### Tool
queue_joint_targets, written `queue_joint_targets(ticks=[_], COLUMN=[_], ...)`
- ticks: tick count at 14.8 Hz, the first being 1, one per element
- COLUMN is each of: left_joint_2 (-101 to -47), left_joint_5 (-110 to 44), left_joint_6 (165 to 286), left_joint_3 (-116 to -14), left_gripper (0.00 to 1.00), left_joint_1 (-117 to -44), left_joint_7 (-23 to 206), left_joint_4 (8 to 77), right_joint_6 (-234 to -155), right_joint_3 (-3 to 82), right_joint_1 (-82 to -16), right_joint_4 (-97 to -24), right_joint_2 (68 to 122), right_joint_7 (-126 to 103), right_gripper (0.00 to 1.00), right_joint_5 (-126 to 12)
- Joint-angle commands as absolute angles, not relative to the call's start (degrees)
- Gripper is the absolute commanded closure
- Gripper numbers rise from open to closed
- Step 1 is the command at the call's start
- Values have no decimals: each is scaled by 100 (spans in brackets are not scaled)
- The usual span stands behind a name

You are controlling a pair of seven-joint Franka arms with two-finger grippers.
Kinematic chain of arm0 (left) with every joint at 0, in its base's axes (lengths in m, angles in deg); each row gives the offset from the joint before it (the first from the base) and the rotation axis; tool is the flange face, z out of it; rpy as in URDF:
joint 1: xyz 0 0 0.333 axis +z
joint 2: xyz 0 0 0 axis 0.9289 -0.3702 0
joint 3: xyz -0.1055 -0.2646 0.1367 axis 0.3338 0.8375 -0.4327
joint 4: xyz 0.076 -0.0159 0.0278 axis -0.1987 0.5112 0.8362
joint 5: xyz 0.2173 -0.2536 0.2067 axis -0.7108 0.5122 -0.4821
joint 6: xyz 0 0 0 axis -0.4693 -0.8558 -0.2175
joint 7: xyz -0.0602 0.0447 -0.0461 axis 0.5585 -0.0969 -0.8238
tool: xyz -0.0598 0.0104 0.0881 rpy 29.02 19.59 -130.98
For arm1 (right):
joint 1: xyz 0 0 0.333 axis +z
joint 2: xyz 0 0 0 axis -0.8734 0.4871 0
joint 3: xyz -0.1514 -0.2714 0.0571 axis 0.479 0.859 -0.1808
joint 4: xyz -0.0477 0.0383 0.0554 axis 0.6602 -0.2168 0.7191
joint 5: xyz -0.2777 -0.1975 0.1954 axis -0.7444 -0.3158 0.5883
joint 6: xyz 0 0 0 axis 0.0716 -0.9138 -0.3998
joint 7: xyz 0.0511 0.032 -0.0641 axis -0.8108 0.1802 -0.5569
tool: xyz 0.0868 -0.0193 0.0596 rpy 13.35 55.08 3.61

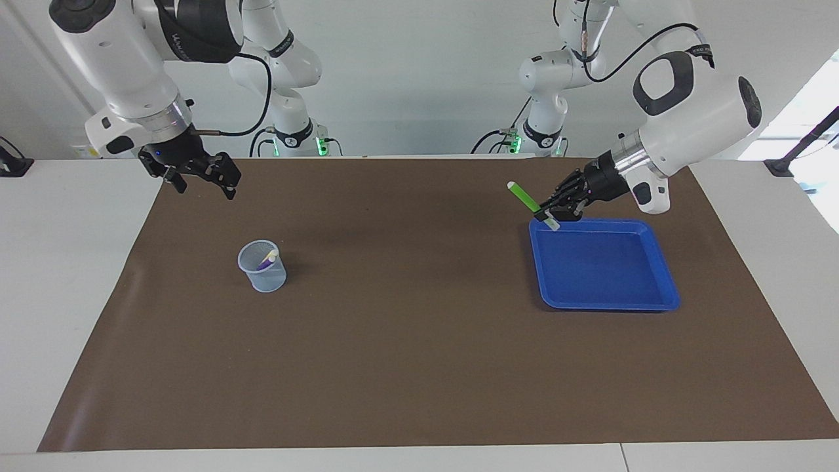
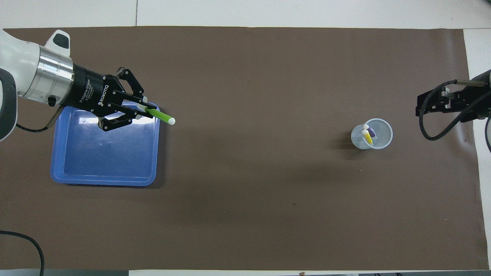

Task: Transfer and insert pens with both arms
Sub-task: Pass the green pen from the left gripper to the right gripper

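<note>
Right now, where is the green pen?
The green pen is off the table, clamped in the left pincer over the blue tray's corner at the left arm's end of the table, tilted, pointing toward the cup.
</note>
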State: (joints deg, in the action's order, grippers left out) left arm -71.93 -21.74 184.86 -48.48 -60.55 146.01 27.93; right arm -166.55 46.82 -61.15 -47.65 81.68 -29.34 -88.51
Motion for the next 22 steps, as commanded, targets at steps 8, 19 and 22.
queue_joint_targets(ticks=[8, 19, 22], left_joint_2=[-5779, -5232, -5206], left_joint_5=[114, 1249, 1381], left_joint_6=[19770, 21847, 22102], left_joint_3=[-4897, -4897, -4897], left_gripper=[100, 100, 100], left_joint_1=[-6967, -7926, -8040], left_joint_7=[15655, 15900, 15918], left_joint_4=[4845, 5911, 5981], right_joint_6=[-16804, -19692, -19986], right_joint_3=[4417, 4417, 4417], right_joint_1=[-5621, -4100, -3819], right_joint_4=[-4742, -5934, -6043], right_joint_2=[7879, 7554, 7598], right_joint_7=[-3034, -3571, -3553], right_gripper=[0, 0, 0], right_joint_5=[-7398, -5921, -5893])
